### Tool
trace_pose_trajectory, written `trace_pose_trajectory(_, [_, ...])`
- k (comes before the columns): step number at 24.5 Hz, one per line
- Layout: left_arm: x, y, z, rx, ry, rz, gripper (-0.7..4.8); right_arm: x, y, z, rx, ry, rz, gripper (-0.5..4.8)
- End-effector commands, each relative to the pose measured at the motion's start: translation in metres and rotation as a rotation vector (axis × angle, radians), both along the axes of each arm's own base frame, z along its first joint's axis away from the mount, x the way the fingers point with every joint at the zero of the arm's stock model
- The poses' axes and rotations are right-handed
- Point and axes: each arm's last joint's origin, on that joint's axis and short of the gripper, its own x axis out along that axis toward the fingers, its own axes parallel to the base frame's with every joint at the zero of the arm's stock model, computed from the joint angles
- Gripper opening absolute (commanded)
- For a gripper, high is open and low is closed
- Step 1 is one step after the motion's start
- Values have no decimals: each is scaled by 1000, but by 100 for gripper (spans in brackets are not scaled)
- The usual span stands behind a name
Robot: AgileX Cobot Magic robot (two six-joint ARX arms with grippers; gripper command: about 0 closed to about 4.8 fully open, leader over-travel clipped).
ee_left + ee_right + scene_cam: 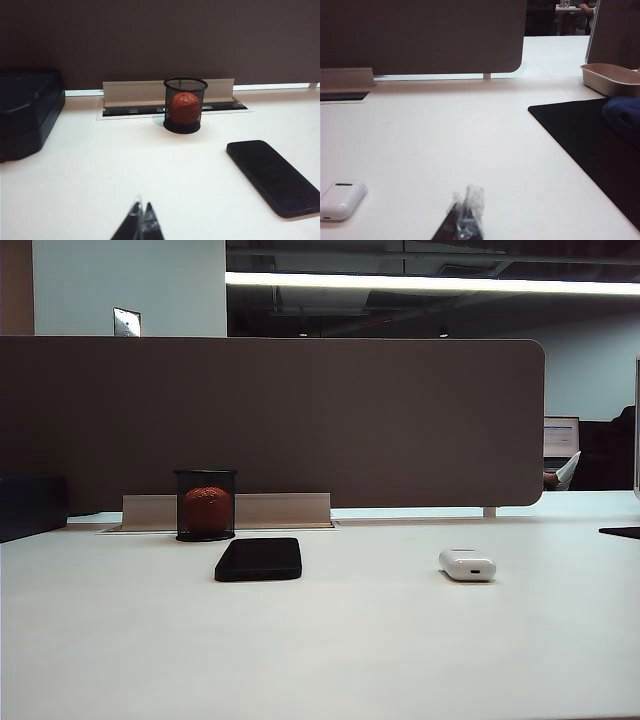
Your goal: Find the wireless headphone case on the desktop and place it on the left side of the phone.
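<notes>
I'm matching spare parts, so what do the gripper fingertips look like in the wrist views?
Only the tips show. The left gripper ends in dark, pointed fingertips with a clear glossy covering. The right gripper looks alike: dark tips wrapped in crinkled transparent film. No cables or markings are visible.

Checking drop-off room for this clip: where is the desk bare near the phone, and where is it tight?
Bare desktop lies left of the phone, toward the dark tray, and across the wide gap between phone and wireless headphone case. Tightest spot: behind the phone, by the mesh cup. Left gripper and right gripper sit shut at the near edge.
</notes>
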Motion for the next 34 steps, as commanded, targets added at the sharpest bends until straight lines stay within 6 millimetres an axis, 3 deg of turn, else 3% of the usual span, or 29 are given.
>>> trace_pose_trajectory(1, [0, 0, 1, -3, -10, 6, -5, 0, 0, 2, -2, -19, -3, -6])
trace_pose_trajectory(15, [0, 0, 4, -4, -33, 5, -5, 0, 0, 5, -2, -36, 4, -6])
trace_pose_trajectory(18, [0, 0, 4, -5, -34, 1, -5, -2, 0, 13, 23, -57, 5, -6])
trace_pose_trajectory(29, [-1, -4, 4, 2, -34, -157, -5, -31, 1, 79, 22, -78, 5, -6])
trace_pose_trajectory(34, [-2, -5, 4, 4, -34, -194, -5, -59, 1, 120, 23, -91, 5, -6])
